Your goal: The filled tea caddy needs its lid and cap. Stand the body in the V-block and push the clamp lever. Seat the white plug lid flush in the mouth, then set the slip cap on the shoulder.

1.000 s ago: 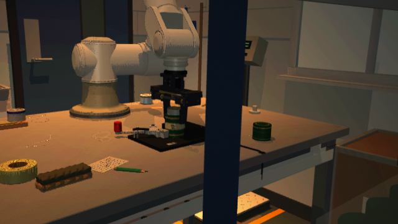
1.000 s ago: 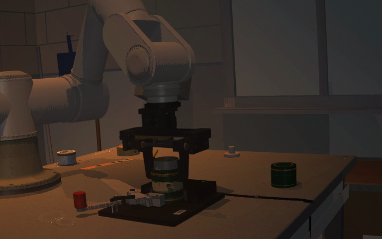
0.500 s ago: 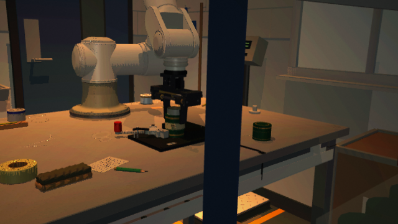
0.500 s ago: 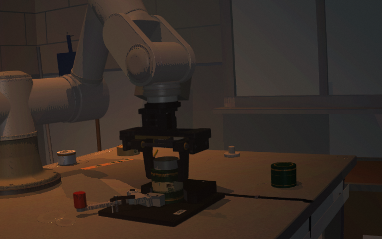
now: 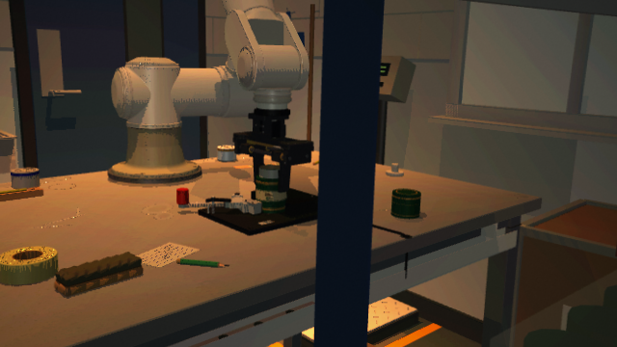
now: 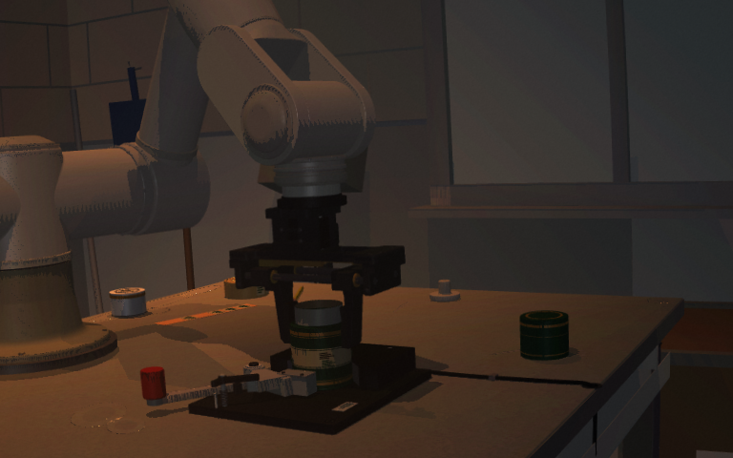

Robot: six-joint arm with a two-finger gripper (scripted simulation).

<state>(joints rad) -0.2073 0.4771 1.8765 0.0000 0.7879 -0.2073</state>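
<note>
The tea caddy body [image 5: 270,190] [image 6: 320,345] stands upright in the V-block on the black fixture plate [image 5: 267,215] [image 6: 319,402], and my gripper [image 5: 271,185] [image 6: 319,337] reaches down from above and is closed around it. The clamp lever with its red knob [image 5: 182,196] [image 6: 153,383] sticks out to the left of the fixture. The white plug lid [image 5: 395,169] [image 6: 444,290] sits on the table far right of the fixture. The dark green slip cap [image 5: 406,203] [image 6: 544,334] stands nearer the table's right edge.
A dark blue post [image 5: 349,173] blocks the side camera just right of the fixture. A thin cable [image 6: 508,378] runs from the plate toward the right edge. A tape roll [image 5: 27,264], a brush [image 5: 98,272], a pencil [image 5: 202,263] and a paper lie front left.
</note>
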